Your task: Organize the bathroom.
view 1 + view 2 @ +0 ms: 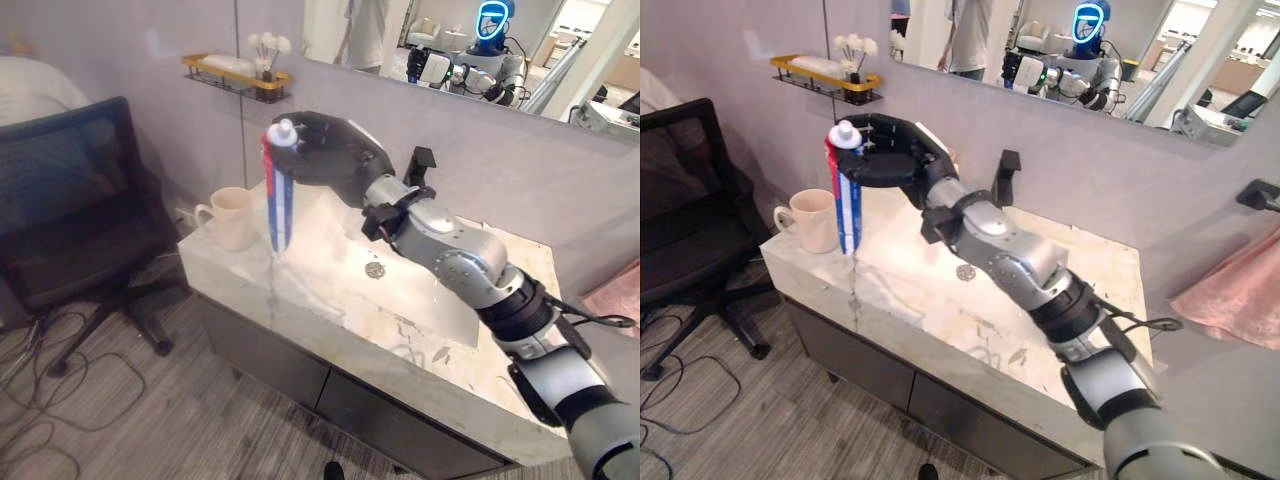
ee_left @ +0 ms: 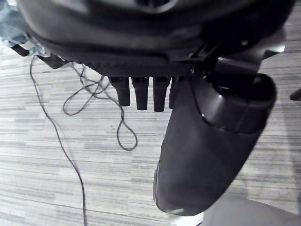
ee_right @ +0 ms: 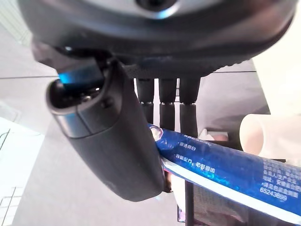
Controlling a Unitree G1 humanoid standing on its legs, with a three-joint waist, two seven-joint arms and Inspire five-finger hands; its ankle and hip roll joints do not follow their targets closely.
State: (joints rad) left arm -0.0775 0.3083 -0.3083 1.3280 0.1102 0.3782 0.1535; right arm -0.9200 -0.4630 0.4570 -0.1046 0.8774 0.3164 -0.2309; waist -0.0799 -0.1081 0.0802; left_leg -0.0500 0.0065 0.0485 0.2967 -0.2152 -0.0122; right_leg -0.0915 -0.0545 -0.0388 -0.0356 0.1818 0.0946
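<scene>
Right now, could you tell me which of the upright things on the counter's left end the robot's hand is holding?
The toothpaste tube, striped red, white and blue with a white cap: the right hand grips its top. The cream mug beside it stands untouched.

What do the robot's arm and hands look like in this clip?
The right arm is built of rounded silver-grey segments with black bands at the joints and a thin black cable near the forearm. The right hand is a glossy dark shell with dark fingers. The left hand shows the same dark casing, ridged fingers and a bulky smooth thumb.
</scene>
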